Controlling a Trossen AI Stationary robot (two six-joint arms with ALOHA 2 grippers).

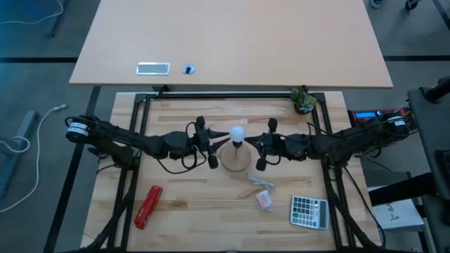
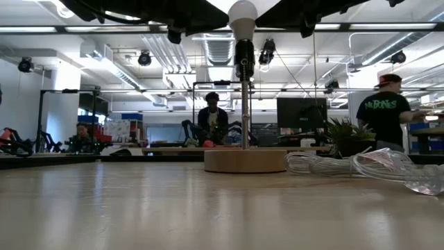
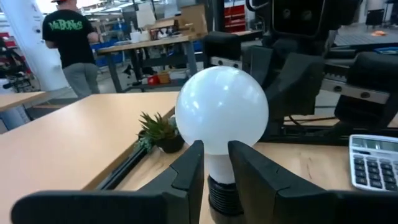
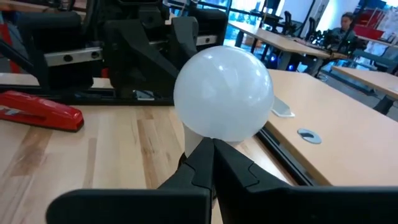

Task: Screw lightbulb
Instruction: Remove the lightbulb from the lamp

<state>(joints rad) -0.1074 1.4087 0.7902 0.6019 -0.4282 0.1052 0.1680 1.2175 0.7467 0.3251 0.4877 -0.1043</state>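
The lightbulb (image 1: 238, 132) sits upright on top of a thin lamp stem that rises from a round wooden base (image 1: 235, 159) in the middle of the counter (image 1: 183, 204). In the low view the lightbulb (image 2: 243, 12) stands in a dark socket (image 2: 243, 54) at the top of the stem, with the base (image 2: 245, 160) resting flat on the counter.

The left gripper (image 3: 214, 163) reaches in from the left, its fingers (image 3: 188, 168) a little apart, close by the bulb on its left side; whether they touch the neck cannot be told. The right gripper (image 4: 213, 158) comes in from the right, its fingers (image 4: 199, 163) pressed together just below the globe (image 4: 222, 93), pinching nothing that shows.

On the near side of the counter lie a red stapler (image 1: 148, 206) to the left, a calculator (image 1: 309, 211) to the right, and a coiled white cord (image 1: 261, 184) with a small pinkish packet (image 1: 264, 200) between them. A small potted plant (image 1: 304, 100) stands at the far right edge.
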